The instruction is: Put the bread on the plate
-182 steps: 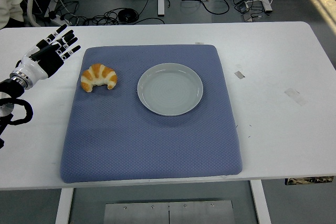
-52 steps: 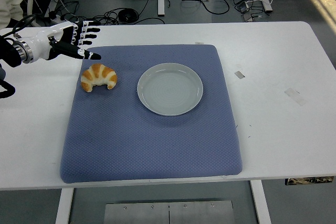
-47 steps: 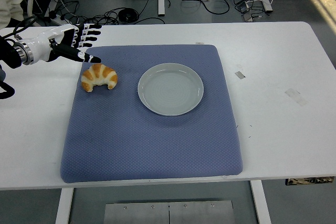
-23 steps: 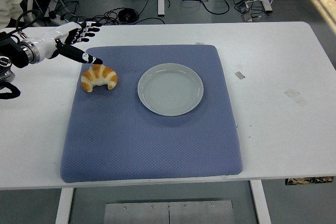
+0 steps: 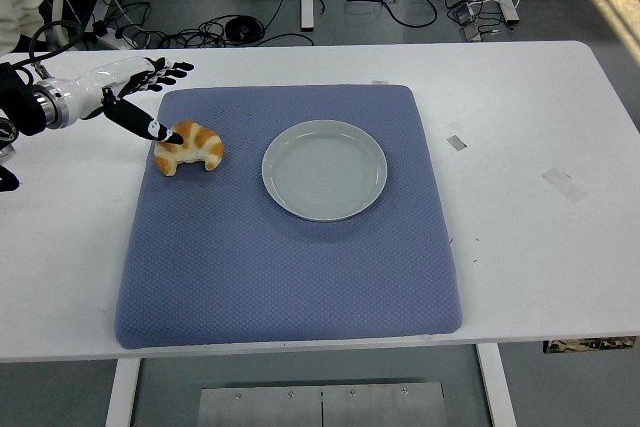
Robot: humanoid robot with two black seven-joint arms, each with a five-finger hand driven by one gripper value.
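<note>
While the bread [image 5: 189, 147] lies on the blue mat [image 5: 288, 215], at nine o'clock from the grey plate [image 5: 324, 169] and apart from it, the left hand [image 5: 128, 94] hovers at its ten o'clock with fingers spread, grasping nothing, thumb tip at the bread's edge.

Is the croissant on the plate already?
No, the croissant lies on the blue mat left of the empty plate.

This is probably a lab: black cables [image 5: 250, 22] are lying on the grey floor [image 5: 350, 27] behind the white counter [image 5: 520, 147].
</note>
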